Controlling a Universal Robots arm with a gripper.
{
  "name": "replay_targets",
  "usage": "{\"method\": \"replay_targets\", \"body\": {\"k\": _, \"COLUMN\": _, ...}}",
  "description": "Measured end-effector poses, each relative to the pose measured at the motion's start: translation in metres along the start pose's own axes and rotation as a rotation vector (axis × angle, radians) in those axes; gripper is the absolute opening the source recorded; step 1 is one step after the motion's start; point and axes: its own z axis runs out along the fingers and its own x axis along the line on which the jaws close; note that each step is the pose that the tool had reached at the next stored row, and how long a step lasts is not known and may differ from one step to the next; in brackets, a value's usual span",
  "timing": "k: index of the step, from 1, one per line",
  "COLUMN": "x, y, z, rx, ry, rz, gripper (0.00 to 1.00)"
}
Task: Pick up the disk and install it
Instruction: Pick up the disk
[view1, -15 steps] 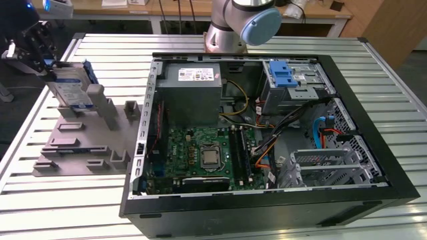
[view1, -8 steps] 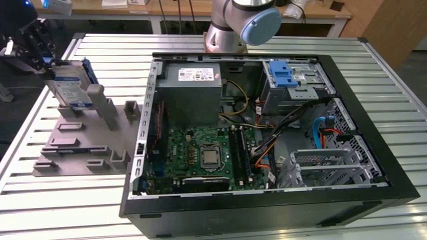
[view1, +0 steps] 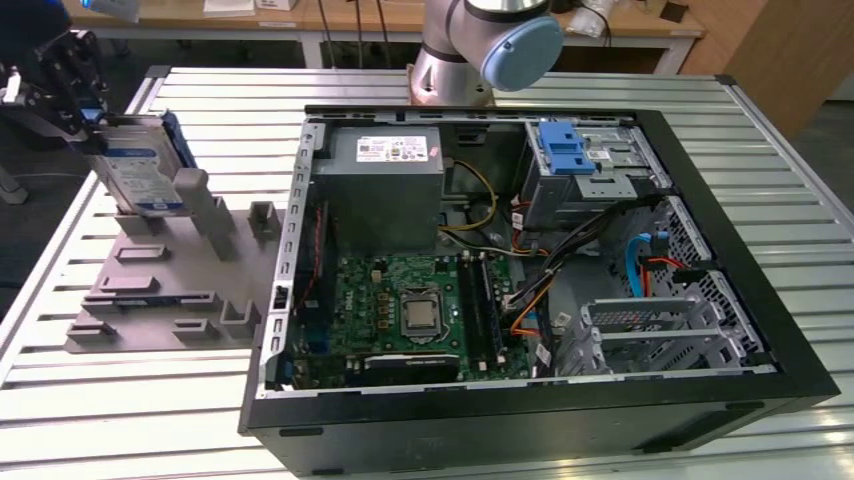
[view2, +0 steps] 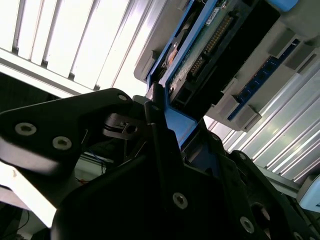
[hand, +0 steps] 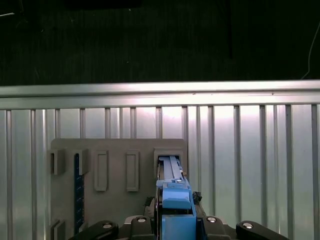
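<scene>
The disk (view1: 138, 168), a silver drive with a white-and-blue label and blue rails, stands on edge in the grey holder (view1: 167, 290) at the exterior view's left. My gripper (view1: 94, 122) sits at its upper end, shut on the blue rail. In the first wrist view the blue carrier (hand: 175, 207) lies between the black fingers (hand: 142, 220), and its far end reaches into the holder's slot (hand: 170, 162). The second wrist view shows the disk's dark circuit-board side (view2: 200, 57) and the blue rail (view2: 176, 120) clamped by my gripper (view2: 165, 127).
An open computer case (view1: 747, 300) lies on the slatted metal table (view1: 120, 400), to the exterior view's right of the holder. Inside are a grey power supply (view1: 380, 175), a motherboard (view1: 414, 305) and a metal drive cage with a blue latch (view1: 577, 150). The arm's base (view1: 481, 50) stands behind the case.
</scene>
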Motion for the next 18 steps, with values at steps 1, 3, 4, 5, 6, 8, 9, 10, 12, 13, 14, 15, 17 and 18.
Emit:
{"method": "replay_targets", "body": {"k": 1, "x": 0.0, "y": 0.0, "z": -0.0004, "rx": 0.0001, "ry": -0.0001, "rz": 0.0, "gripper": 0.36}}
{"method": "replay_targets", "body": {"k": 3, "x": 0.0, "y": 0.0, "z": -0.0015, "rx": 0.0, "ry": 0.0, "rz": 0.0, "gripper": 0.36}}
{"method": "replay_targets", "body": {"k": 4, "x": 0.0, "y": 0.0, "z": -0.0021, "rx": 0.0, "ry": 0.0, "rz": 0.0, "gripper": 0.36}}
{"method": "replay_targets", "body": {"k": 5, "x": 0.0, "y": 0.0, "z": -0.0027, "rx": 0.0, "ry": 0.0, "rz": 0.0, "gripper": 0.36}}
{"method": "replay_targets", "body": {"k": 6, "x": 0.0, "y": 0.0, "z": -0.0036, "rx": 0.0, "ry": 0.0, "rz": 0.0, "gripper": 0.36}}
{"method": "replay_targets", "body": {"k": 8, "x": 0.0001, "y": 0.0, "z": -0.0052, "rx": 0.0, "ry": 0.0, "rz": 0.0, "gripper": 0.36}}
{"method": "replay_targets", "body": {"k": 9, "x": 0.0001, "y": 0.0, "z": -0.0061, "rx": 0.0, "ry": 0.0, "rz": 0.0, "gripper": 0.36}}
{"method": "replay_targets", "body": {"k": 10, "x": 0.0001, "y": 0.0, "z": -0.007, "rx": 0.0, "ry": 0.0, "rz": 0.0, "gripper": 0.36}}
{"method": "replay_targets", "body": {"k": 12, "x": 0.0001, "y": 0.0, "z": -0.0092, "rx": 0.0001, "ry": 0.0, "rz": 0.0, "gripper": 0.36}}
{"method": "replay_targets", "body": {"k": 13, "x": 0.0001, "y": 0.0, "z": -0.0103, "rx": 0.0, "ry": 0.0, "rz": 0.0, "gripper": 0.36}}
{"method": "replay_targets", "body": {"k": 14, "x": 0.0001, "y": -0.0001, "z": -0.0113, "rx": 0.0, "ry": 0.0, "rz": 0.0, "gripper": 0.36}}
{"method": "replay_targets", "body": {"k": 15, "x": 0.0002, "y": -0.0001, "z": -0.0123, "rx": 0.0, "ry": 0.0, "rz": 0.0, "gripper": 0.36}}
{"method": "replay_targets", "body": {"k": 17, "x": 0.0002, "y": -0.0001, "z": -0.0143, "rx": 0.0001, "ry": 0.0, "rz": 0.0, "gripper": 0.36}}
{"method": "replay_targets", "body": {"k": 18, "x": 0.0002, "y": -0.0001, "z": -0.0154, "rx": 0.0001, "ry": 0.0, "rz": 0.0, "gripper": 0.36}}
